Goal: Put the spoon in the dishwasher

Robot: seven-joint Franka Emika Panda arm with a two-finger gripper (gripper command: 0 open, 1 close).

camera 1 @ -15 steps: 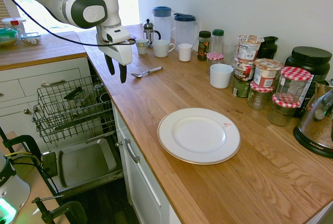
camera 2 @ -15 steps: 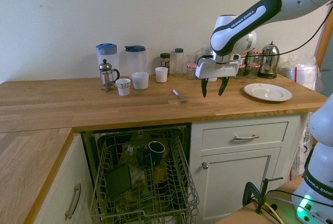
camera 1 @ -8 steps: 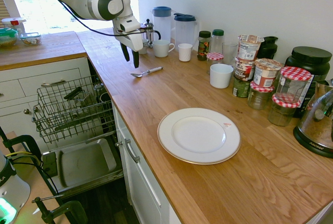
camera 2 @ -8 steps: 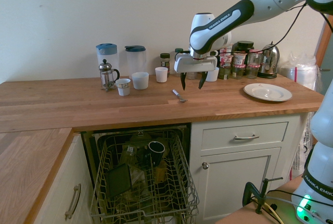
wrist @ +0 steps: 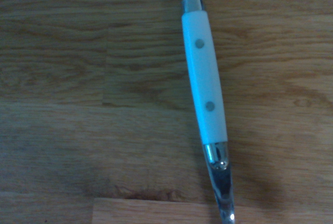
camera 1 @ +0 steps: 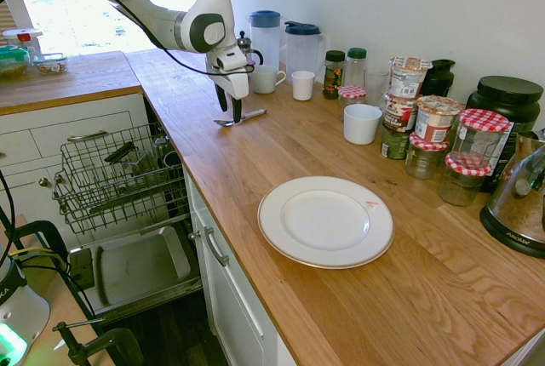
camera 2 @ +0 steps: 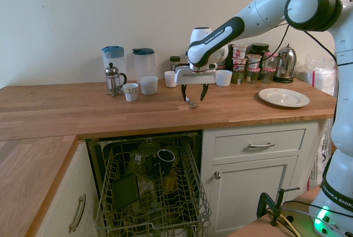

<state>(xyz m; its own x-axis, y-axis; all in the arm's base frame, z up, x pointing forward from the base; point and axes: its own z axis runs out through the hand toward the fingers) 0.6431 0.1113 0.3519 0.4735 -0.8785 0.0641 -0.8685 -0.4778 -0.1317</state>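
Starting at left in the second exterior view, counting two clear plastic pitchers with blue lids, then one glass-and-metal French press. Counting one small white patterned cup in front, one white handled mug beside it and, further right, one white ribbed cup. Below the counter, finding one open dishwasher with a grey wire rack, holding one dark round mug.

Continuing right, finding one shiny metal spoon with a white riveted handle, lying flat on the wooden counter, outside the dishwasher. Noting bowl pointing toward the counter's front edge, handle pointing toward the wall; long axis running mostly front to back, slightly slanted. Observing one black-fingered white gripper hovering over the spoon, jaws spread apart, pinching nothing.

Further right, counting one plain white round cup, two green-lidded spice jars, three printed paper-like tubs, four glass jars with red-and-white checked lids and one large black-lidded tub. Closing the count with one white round plate with a thin rim line and one shiny metal kettle.
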